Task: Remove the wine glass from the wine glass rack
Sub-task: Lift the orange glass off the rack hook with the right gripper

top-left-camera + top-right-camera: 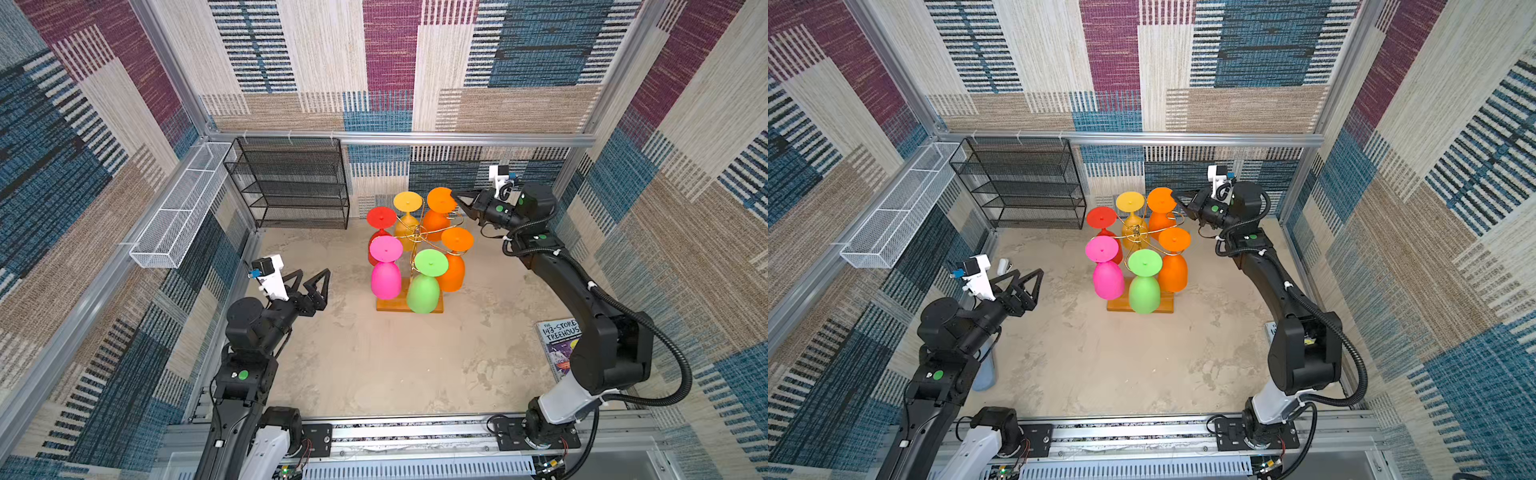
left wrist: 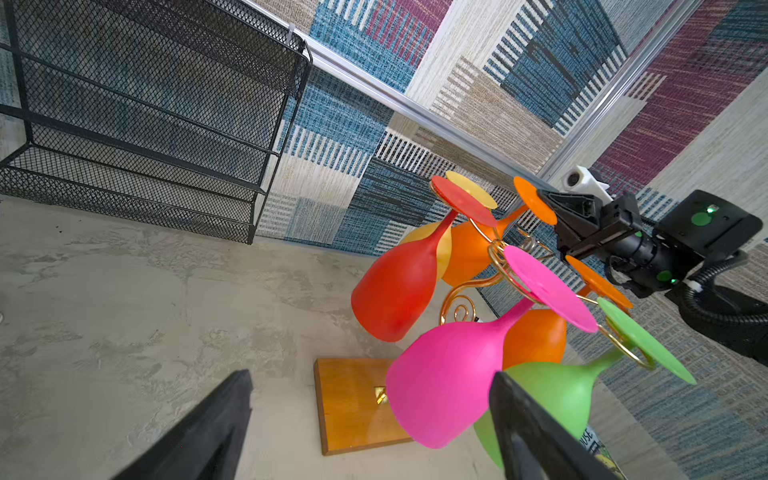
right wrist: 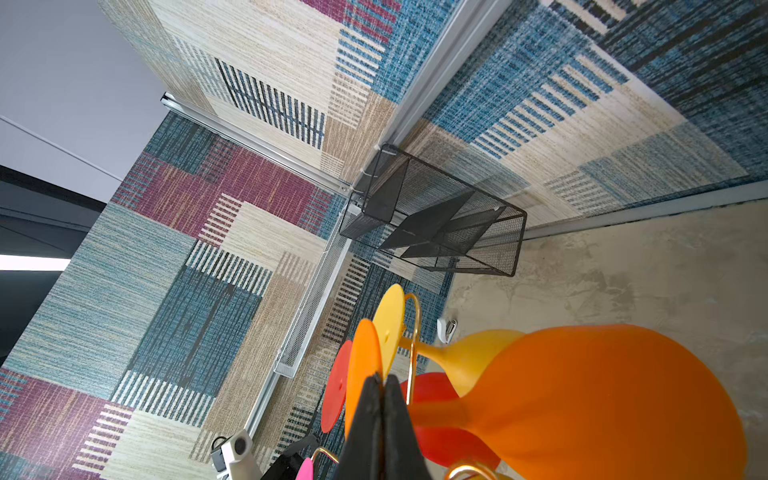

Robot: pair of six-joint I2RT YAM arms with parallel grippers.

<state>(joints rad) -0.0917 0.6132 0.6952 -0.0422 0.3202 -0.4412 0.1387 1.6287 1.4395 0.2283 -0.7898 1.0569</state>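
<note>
The gold wire wine glass rack [image 1: 420,237] stands on its wooden base [image 1: 388,305] mid-table, with several coloured wine glasses hanging upside down. My right gripper [image 1: 454,193] is shut on the rim of the rear orange glass's foot [image 1: 440,199]. In the right wrist view the closed fingers [image 3: 383,377] pinch the edge of that foot [image 3: 363,365] between them. My left gripper [image 1: 314,272] is open and holds nothing. It hovers left of the rack, facing the pink glass [image 2: 444,382] and the green glass [image 2: 557,390].
A black mesh shelf unit [image 1: 291,183] stands at the back left. A white wire basket [image 1: 178,208] hangs on the left wall. A book [image 1: 559,338] lies under the right arm. A pale blue object [image 1: 986,370] sits under the left arm.
</note>
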